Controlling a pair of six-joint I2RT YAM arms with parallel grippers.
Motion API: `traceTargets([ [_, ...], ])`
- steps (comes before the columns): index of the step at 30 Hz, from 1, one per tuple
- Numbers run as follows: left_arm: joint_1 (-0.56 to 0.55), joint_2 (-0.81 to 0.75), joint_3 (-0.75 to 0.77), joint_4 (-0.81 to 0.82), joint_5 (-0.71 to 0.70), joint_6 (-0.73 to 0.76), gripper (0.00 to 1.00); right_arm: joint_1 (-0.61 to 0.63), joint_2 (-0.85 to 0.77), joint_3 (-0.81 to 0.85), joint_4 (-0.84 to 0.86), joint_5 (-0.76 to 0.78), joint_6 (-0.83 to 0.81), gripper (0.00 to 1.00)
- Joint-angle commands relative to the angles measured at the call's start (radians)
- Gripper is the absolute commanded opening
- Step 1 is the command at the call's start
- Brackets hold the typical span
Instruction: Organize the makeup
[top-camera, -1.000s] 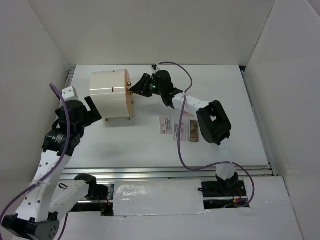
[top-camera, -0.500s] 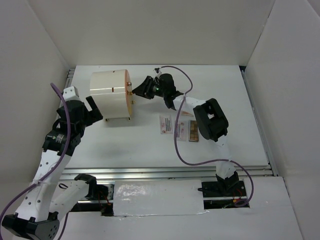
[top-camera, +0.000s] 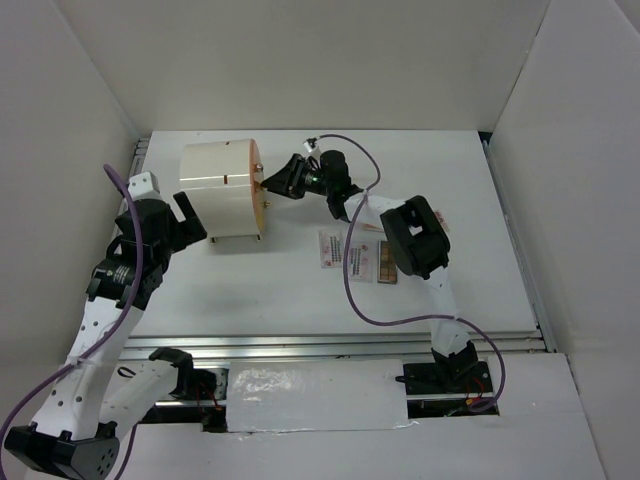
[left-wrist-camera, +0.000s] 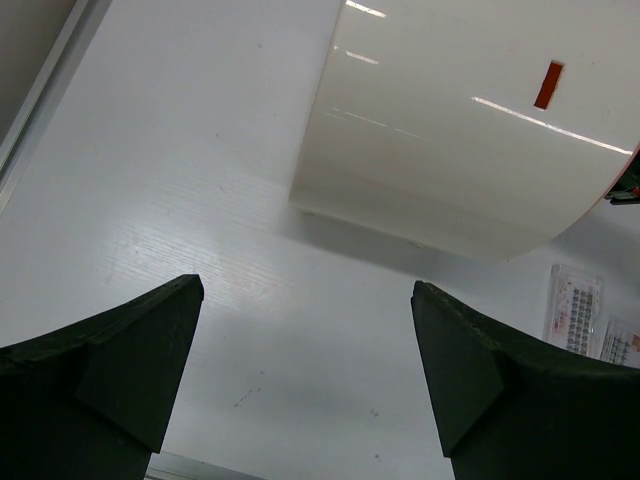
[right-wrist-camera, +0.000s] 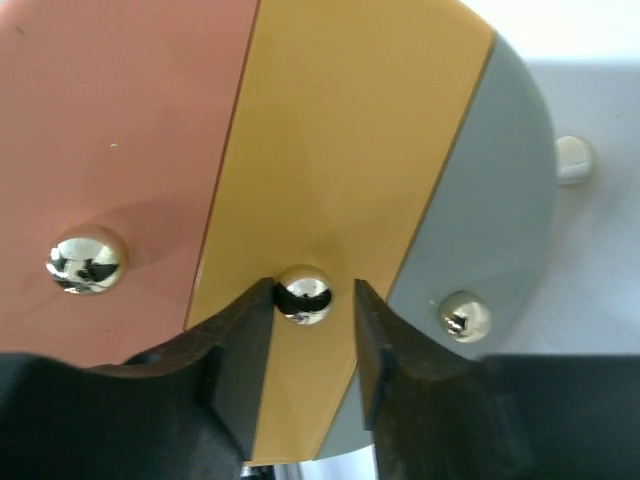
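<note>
The makeup lies on the table right of centre: white-pink flat packets (top-camera: 331, 247) and brown palettes (top-camera: 385, 263); the packets also show in the left wrist view (left-wrist-camera: 573, 308). My right gripper (top-camera: 268, 184) is at the front face of the cream cylindrical box (top-camera: 220, 190). In the right wrist view its jaws (right-wrist-camera: 313, 290) straddle the shiny knob (right-wrist-camera: 304, 293) of the yellow middle drawer (right-wrist-camera: 340, 150); the left finger touches the knob, the right one stands a little off it. My left gripper (top-camera: 190, 222) is open and empty beside the box's left end.
The box front has a pink drawer (right-wrist-camera: 110, 150) and a grey drawer (right-wrist-camera: 490, 200), each with its own knob. The box (left-wrist-camera: 450, 150) stands on small feet. White walls close the table on three sides. A purple cable loops over the makeup.
My right gripper has edged left up to the box front and its elbow has swung left. The left arm has barely moved.
</note>
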Motion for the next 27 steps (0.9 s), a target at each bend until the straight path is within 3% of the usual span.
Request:
traceTargets([
  [1,0.005,0.005,0.000,0.037,0.013,0.030,0.99,-0.004,0.036,0.038,0.064,-0.035,0.018,0.42],
  [11,0.005,0.008,0.000,0.039,0.022,0.033,0.99,-0.054,0.035,-0.032,0.210,-0.084,0.090,0.29],
  [27,0.005,0.008,0.000,0.039,0.016,0.033,0.99,-0.145,-0.057,-0.167,0.278,-0.163,0.105,0.30],
])
